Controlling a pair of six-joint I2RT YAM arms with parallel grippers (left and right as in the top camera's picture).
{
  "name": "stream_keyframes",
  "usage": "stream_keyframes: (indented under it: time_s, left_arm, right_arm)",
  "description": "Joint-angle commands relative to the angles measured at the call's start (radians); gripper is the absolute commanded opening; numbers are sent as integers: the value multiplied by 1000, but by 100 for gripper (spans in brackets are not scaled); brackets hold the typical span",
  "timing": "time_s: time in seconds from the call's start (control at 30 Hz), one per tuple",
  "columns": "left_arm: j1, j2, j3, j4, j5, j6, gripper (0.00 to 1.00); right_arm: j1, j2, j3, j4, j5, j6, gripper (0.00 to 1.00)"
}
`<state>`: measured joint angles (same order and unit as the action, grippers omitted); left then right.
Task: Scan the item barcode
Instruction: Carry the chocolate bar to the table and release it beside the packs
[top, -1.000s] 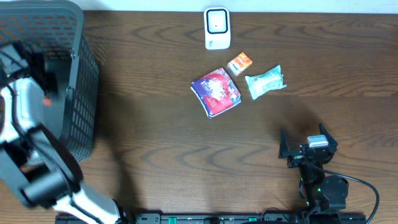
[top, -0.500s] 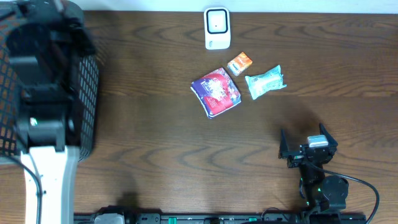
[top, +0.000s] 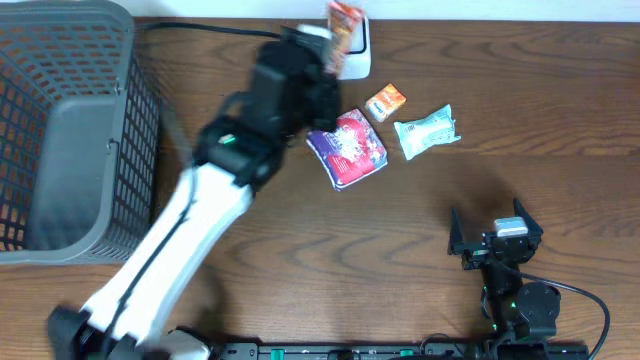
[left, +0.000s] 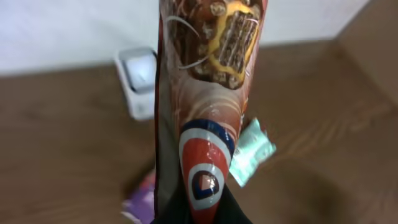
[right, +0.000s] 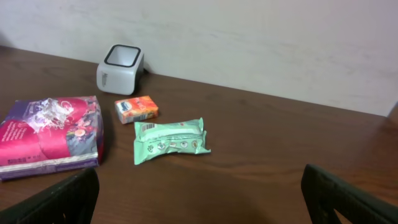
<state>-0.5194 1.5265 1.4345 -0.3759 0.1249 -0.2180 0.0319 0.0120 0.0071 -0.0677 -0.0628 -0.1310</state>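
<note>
1. The snack (top: 345, 18), a red-orange wrapper with a chocolate biscuit printed on it, is held upright off the table at the far edge. From overhead it overlaps the scanner's far left corner.
2. The left gripper (top: 322, 45) is clamped on the snack's lower end. In the left wrist view its dark fingers pinch the wrapper at the bottom of the frame.
3. The scanner (top: 356, 62), a small white box, stands on the table (top: 250, 230) just beside and below the snack. I cannot tell whether the two touch.
4. In front of the scanner lie an orange box (top: 385, 102), a green pack (top: 427, 131) to its right and a pink pack (top: 347, 148) to its left. They lie close together, and the left arm partly covers the pink pack.
5. The right gripper (top: 487, 232) rests at the near right of the table, well apart from the packs. Its jaws are spread wide with nothing between them.
6. A grey mesh basket (top: 60, 60) sits at the far left corner.
</note>
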Motion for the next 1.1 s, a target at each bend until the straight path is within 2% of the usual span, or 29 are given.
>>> stream_keyframes:
  time_s: [0.0, 0.3, 0.33, 0.37, 0.4, 0.43, 0.6, 0.9, 1.07]
  left_arm:
    - [-42, 101, -6, 35, 6, -158, 7]
    - [-98, 317, -6, 144, 6, -521, 8]
    - [-98, 325, -6, 148, 6, -554, 9]
    - [-97, 330, -6, 150, 6, -576, 17]
    - [-97, 330, -6, 150, 6, -580, 29]
    - [-97, 329, -6, 151, 6, -580, 36]
    - [-91, 296, -6, 145, 8, -579, 53]
    - [-18, 101, -6, 142, 25, -561, 55]
    - [90, -56, -6, 130, 21, -414, 55]
  right_arm:
    - [-6, -5, -1, -4, 2, 14, 99]
    - [-6, -5, -1, -4, 2, 14, 99]
    - [-6, -5, -1, -4, 2, 14, 99]
    - [-6, -5, -1, -4, 2, 14, 99]
    - [-6, -5, -1, -4, 2, 14, 99]
    - [-6, -5, -1, -4, 2, 14, 99]
    - [-6, -5, -1, -4, 2, 14, 99]
    - [-6, -5, -1, -4, 2, 14, 99]
    - [-6, -5, -1, -4, 2, 14, 99]
